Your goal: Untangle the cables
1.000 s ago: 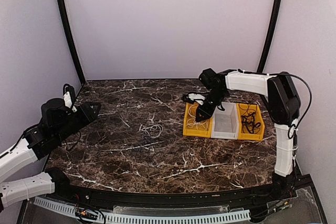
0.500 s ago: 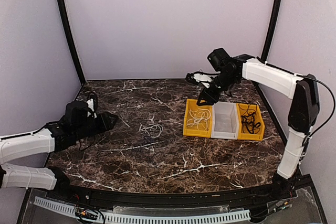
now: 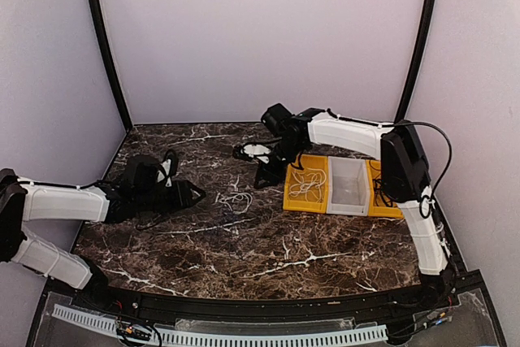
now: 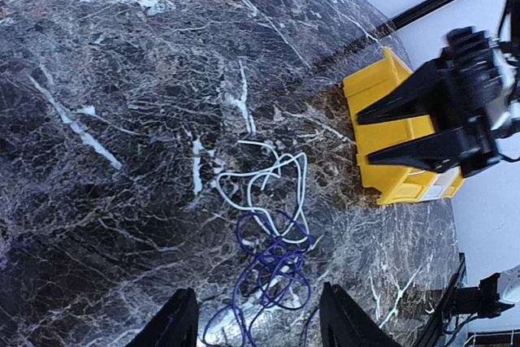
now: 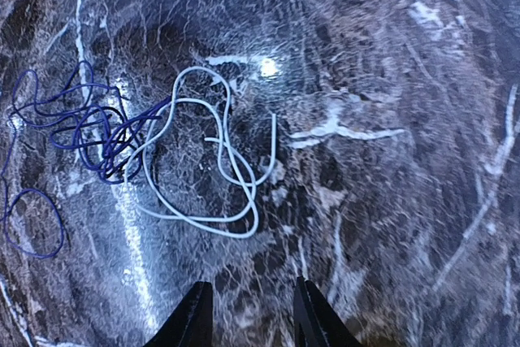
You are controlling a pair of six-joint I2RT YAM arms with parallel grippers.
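**Left pincer (image 3: 193,194).** It sits low over the table (image 3: 244,258) with its jaws apart and nothing held. It points at the cables (image 3: 236,201), which lie in a loose clump on the marble between my two pincers.

**Hazard.** The dark blue cable (image 4: 272,270) crosses the white cable (image 4: 268,180). If I close on that crossing, I judge I would pinch both strands, and pulling would tighten the tangle.

**Right pincer (image 3: 264,175).** Its jaws are apart and empty. It hangs just right of the clump, beside the yellow bin (image 3: 287,188).

**Hazard.** Both pincers aim at one small clump, so the fingers could collide. A dragged strand could also snag on the bin wall.

**View differences.**
- The top view shows both arms and the bins. There the clump reads as one pale squiggle, and the dark strand is lost against the marble.
- The left wrist view separates the two colours and shows my right pincer in front of the bin.
- The right wrist view shows that the blue loops (image 5: 89,127) overlap only the left end of the white loop (image 5: 219,168). No bin appears in it.
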